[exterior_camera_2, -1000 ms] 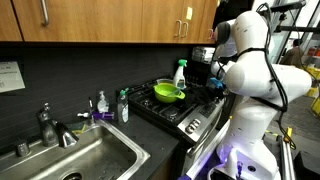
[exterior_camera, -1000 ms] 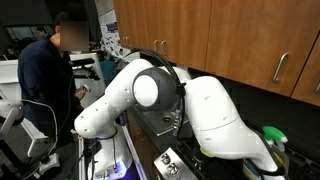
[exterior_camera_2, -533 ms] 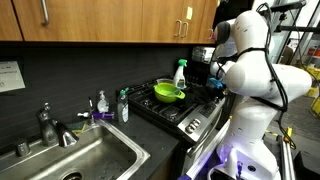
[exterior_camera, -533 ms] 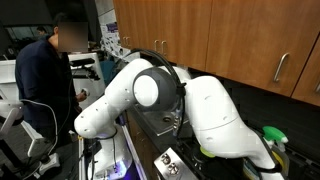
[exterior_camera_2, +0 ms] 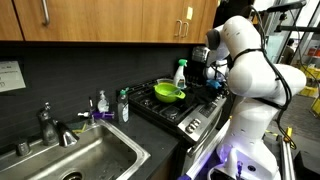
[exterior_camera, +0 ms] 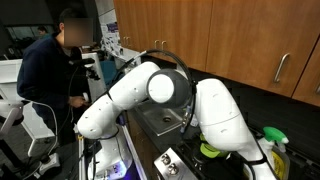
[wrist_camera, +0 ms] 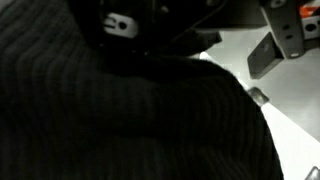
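In the wrist view a dark ribbed thing fills most of the picture, very close to the camera; I cannot tell what it is. Above it my gripper stands open: one finger shows at the upper right, a dark one at the top centre, with pale surface between them and nothing held. In an exterior view the gripper is mostly hidden behind the white arm, at the far right of the black stove. A green bowl sits on the stove, with a spray bottle behind it.
A steel sink with a faucet and two soap bottles lies beside the stove. Wooden cabinets hang overhead. A person stands at the far end. The arm's elbow blocks much of that view.
The arm has swung: its elbow shifted in both exterior views and the upper body turned toward the stove. The person has shifted a little too; the rest of the scene stays put.
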You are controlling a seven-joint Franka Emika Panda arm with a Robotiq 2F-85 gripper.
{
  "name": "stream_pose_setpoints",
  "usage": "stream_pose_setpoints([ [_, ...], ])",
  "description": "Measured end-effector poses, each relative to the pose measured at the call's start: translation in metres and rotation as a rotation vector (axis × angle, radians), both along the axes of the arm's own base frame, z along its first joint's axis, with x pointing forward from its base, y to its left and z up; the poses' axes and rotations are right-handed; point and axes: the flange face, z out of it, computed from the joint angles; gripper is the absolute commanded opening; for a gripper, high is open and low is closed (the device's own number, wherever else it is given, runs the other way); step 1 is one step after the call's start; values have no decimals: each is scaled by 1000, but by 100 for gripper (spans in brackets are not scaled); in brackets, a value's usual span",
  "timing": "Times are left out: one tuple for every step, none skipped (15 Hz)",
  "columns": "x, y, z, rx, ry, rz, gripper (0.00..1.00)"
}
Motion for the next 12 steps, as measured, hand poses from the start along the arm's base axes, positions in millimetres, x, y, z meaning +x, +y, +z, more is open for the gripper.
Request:
stream_pose_setpoints([
  [0,-6,4,-32,38,9,100],
  [-2,-11,8,-62,79,18,100],
  [-3,-16,12,-89,118,26,100],
  [-4,-18,17,-111,154,35,100],
  [-4,-20,21,-128,182,45,100],
  [-2,-20,25,-139,202,52,100],
  [-1,-20,29,-143,216,56,100],
  [0,-20,32,-143,227,56,100],
  [1,-19,35,-139,237,55,100],
  [2,-19,36,-138,238,55,100],
  [2,-19,35,-137,237,56,100],
  [2,-19,34,-136,236,56,100],
])
